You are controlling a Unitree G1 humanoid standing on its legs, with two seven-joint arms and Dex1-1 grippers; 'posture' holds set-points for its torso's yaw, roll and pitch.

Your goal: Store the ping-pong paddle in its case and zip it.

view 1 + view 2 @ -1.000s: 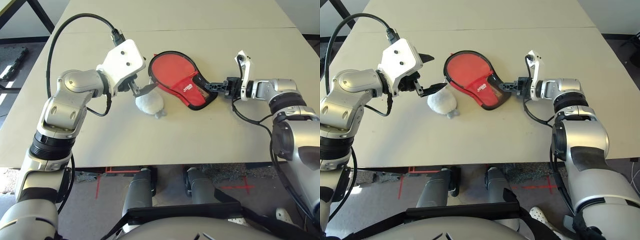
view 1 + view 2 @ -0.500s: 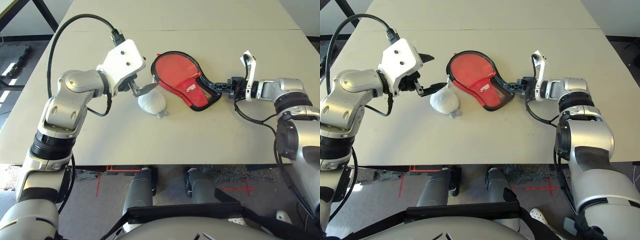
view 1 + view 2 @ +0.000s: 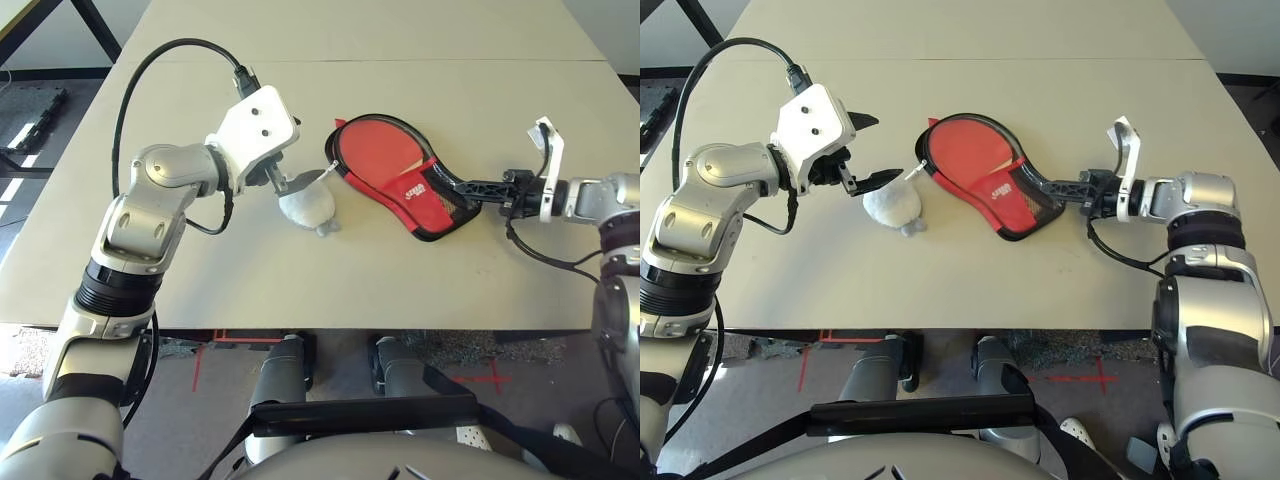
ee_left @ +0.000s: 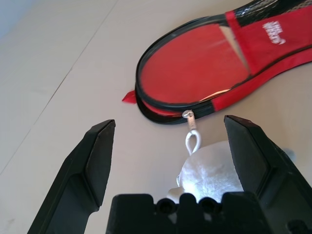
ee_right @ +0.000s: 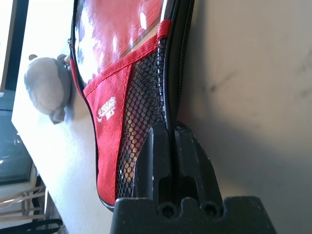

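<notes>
1. Case [image 3: 405, 177] lies flat on the desk [image 3: 400, 60], and my right gripper [image 3: 492, 184] is clenched on the case's narrow black-edged end, on the side away from the stuffed lump.
2. Red paddle face [image 4: 195, 63] shows through the clear round window of the case, so I judge the ping-pong paddle is already stored; its handle is hidden under the mesh pocket [image 5: 141, 102].
3. Left gripper [image 4: 168, 146] hangs released, jaws wide, just short of the case's round end, with the white stuffed lump [image 3: 308, 205] right under it.
4. Zipper pull [image 4: 190, 119] with its white loop dangles between the case rim and the lump, not yet grasped.
5. Zipping is all that is left, as far as I can judge.
</notes>
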